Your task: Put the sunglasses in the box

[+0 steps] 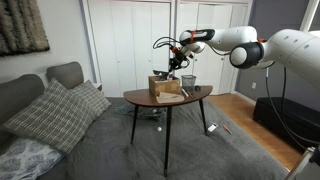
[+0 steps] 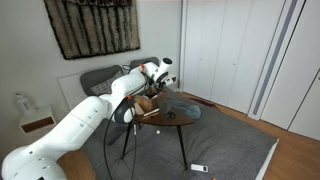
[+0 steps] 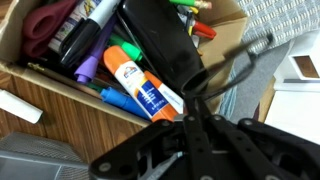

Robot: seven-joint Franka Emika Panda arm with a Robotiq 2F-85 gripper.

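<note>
Claw (image 3: 196, 112) closed on the thin dark frame of the sunglasses (image 3: 232, 68), held just above the open box (image 3: 230, 20). Box is packed with markers, glue stick (image 3: 135, 80), red-handled scissors (image 3: 45, 28). In an exterior view, box (image 1: 166, 87) on round wooden table (image 1: 195, 95), grey cup (image 1: 188, 79) beside it.

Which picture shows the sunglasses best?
The wrist view: the black sunglasses show thin and blurred, right of the middle, pinched in the gripper over the box of markers. In both exterior views they are tiny, at most a dark speck by the gripper.
</note>
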